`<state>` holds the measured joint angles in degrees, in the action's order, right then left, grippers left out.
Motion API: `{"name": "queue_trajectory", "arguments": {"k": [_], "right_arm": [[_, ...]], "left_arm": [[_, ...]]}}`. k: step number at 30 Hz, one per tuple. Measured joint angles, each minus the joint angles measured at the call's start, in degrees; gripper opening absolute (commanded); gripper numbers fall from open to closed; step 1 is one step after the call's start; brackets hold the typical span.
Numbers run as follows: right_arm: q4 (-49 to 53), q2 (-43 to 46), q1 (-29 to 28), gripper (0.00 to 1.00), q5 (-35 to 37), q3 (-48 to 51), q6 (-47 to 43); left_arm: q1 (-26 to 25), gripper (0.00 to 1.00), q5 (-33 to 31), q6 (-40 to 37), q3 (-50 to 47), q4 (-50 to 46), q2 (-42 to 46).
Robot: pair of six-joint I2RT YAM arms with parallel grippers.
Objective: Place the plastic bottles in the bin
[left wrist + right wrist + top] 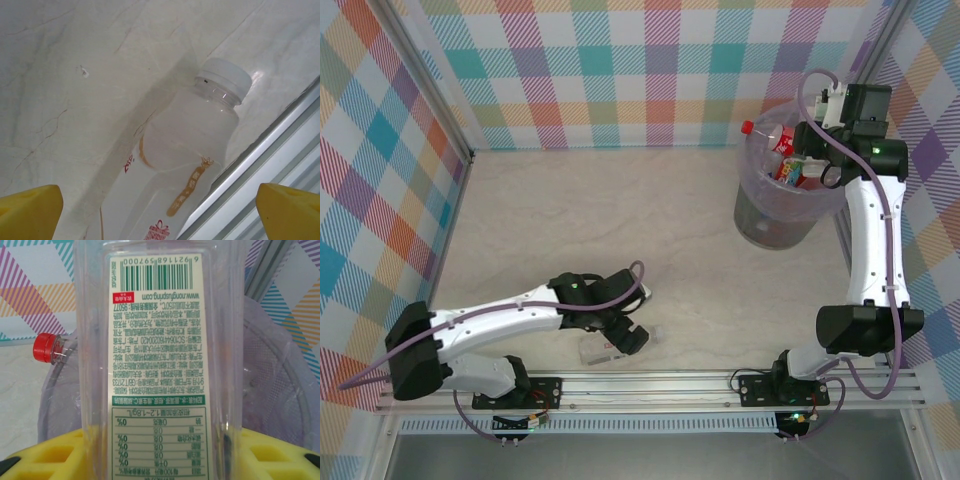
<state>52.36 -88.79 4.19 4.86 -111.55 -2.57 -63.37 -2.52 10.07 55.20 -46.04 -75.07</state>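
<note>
Overhead, my right pincer [800, 166] holds a clear, printed-label plastic bottle [786, 166] above the round dark-grey bin lined with lilac plastic [770, 232] at the far right corner of the table [570, 220], where a red-capped clear bottle [765, 131] pokes out. My left pincer [618, 342] hangs over a white-capped, pale-labelled clear bottle [598, 351] at the near edge. Left wrist: jaws wide, astride it, not touching. Right wrist: yellow fingers [270, 455] clamp the bottle over the bin. Some are binned; these two remain, I judge.

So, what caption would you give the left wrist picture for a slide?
Open left gripper poised over a white-capped clear bottle lying on the table.
</note>
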Motion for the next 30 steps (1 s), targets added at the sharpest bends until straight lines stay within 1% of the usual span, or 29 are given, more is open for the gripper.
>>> {"name": "queue_trajectory", "arguments": {"k": [5, 8, 14, 17, 19, 24, 30], "right_arm": [[-0.4, -0.6, 0.0, 0.50, -2.8, 0.0, 0.2], [-0.5, -0.8, 0.0, 0.50, -4.7, 0.1, 0.7], [-1.9, -0.5, 0.0, 0.50, -8.0, 3.2, 1.7], [-2.0, -0.5, 0.0, 0.51, -9.2, 4.5, 1.3], [-2.4, -0.5, 0.0, 0.51, -10.2, 5.3, 0.0], [-4.0, 0.5, 0.0, 0.53, -11.6, 8.7, -7.5], [-4.5, 2.3, 1.5, 0.54, -13.5, 9.7, -15.1]], "left_arm": [[-0.3, 0.99, -2.1, -2.4, 0.3, 0.3, -5.3], [-0.3, 0.98, -3.0, -3.5, -0.1, 2.2, -6.8], [-0.4, 0.93, -2.3, -5.0, -0.4, 6.6, -8.7], [-0.6, 0.91, -3.8, -5.6, -0.5, 7.5, -11.3], [-0.6, 0.90, -4.7, -5.8, -0.7, 7.3, -13.6], [-0.2, 0.85, -7.1, -6.5, -0.7, 7.3, -16.4], [3.3, 0.77, -8.8, -5.6, -0.7, 7.5, -16.4]]}}
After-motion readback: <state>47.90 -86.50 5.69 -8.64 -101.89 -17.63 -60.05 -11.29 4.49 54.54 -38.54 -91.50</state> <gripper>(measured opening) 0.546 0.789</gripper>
